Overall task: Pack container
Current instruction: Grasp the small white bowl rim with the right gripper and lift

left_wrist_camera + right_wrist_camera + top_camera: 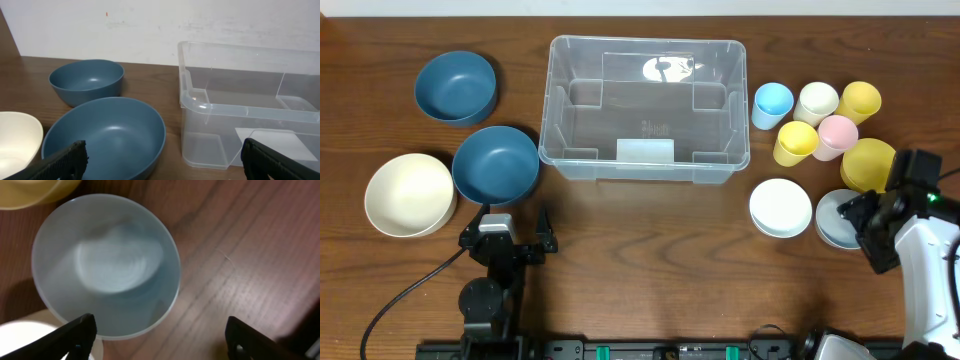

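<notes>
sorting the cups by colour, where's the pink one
In the overhead view the pink cup stands on the right side of the table, right of the container, between a yellow cup and the yellow bowl.

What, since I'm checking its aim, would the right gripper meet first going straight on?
Probably the pale blue bowl: its rim lies between the right gripper's open jaws, though depth is unclear.
</notes>
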Robot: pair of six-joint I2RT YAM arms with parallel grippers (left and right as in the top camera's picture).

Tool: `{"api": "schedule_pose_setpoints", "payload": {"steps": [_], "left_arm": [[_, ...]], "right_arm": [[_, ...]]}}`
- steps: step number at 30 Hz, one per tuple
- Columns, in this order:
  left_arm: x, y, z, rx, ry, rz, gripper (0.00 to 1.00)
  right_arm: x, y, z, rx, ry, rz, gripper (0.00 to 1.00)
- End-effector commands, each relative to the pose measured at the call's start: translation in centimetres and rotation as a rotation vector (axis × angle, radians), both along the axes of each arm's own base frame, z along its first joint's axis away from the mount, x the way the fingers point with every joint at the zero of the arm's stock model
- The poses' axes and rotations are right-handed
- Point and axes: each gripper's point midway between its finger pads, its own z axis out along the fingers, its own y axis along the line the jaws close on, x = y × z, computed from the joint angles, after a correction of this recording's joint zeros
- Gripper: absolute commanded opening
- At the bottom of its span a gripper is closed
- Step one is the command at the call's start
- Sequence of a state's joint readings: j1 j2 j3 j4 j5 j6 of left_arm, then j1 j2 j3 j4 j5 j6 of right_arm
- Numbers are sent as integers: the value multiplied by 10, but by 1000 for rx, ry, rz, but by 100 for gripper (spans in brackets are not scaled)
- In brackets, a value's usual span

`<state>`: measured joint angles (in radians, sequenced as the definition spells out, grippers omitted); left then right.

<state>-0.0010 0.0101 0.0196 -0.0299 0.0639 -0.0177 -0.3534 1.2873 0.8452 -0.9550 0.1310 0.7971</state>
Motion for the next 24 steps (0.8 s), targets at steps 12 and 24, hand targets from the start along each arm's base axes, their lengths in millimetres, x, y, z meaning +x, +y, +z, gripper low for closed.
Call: {"api": "schedule_pose_setpoints", "payload": {"steps": [12,24], "left_arm": [[-1,0,-15,13,46,-2,98],[-1,0,-15,13,46,-2,98]], "right_arm": [[-15,2,-56,-10,-16,-26,54],[-23,5,-63,-3,7,-22,3]]}}
